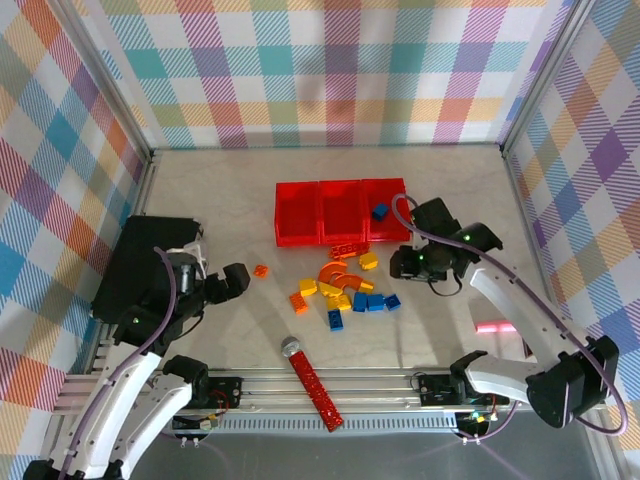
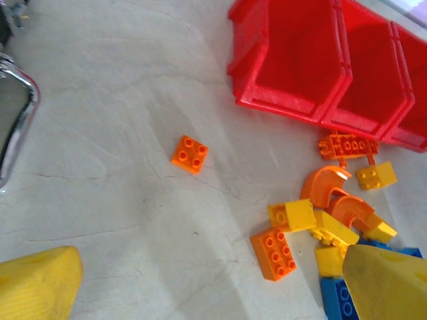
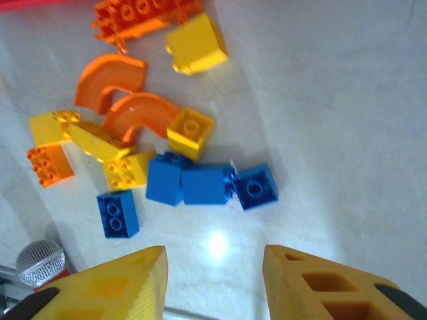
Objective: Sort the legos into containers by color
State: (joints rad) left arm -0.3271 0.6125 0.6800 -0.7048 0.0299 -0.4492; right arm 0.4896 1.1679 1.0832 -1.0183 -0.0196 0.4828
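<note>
The legos lie in a loose pile [image 1: 345,290] in front of the containers [image 1: 298,215], three red bins joined in a row. One blue brick [image 1: 380,211] sits in the right bin. A single orange brick [image 1: 261,270] lies apart, left of the pile. My right gripper [image 1: 402,262] hovers just right of the pile, open and holding nothing. Its wrist view looks down on blue bricks [image 3: 207,185], orange arches [image 3: 110,80] and yellow bricks [image 3: 195,43] ahead of its fingers [image 3: 113,287]. My left gripper [image 1: 235,280] is open, left of the lone orange brick [image 2: 189,154].
A long red studded stick with a grey round end [image 1: 312,380] lies near the front edge. A large black case [image 1: 140,265] sits at the left beside my left arm. A small pink object [image 1: 493,327] lies right of the pile. Checked walls enclose the table.
</note>
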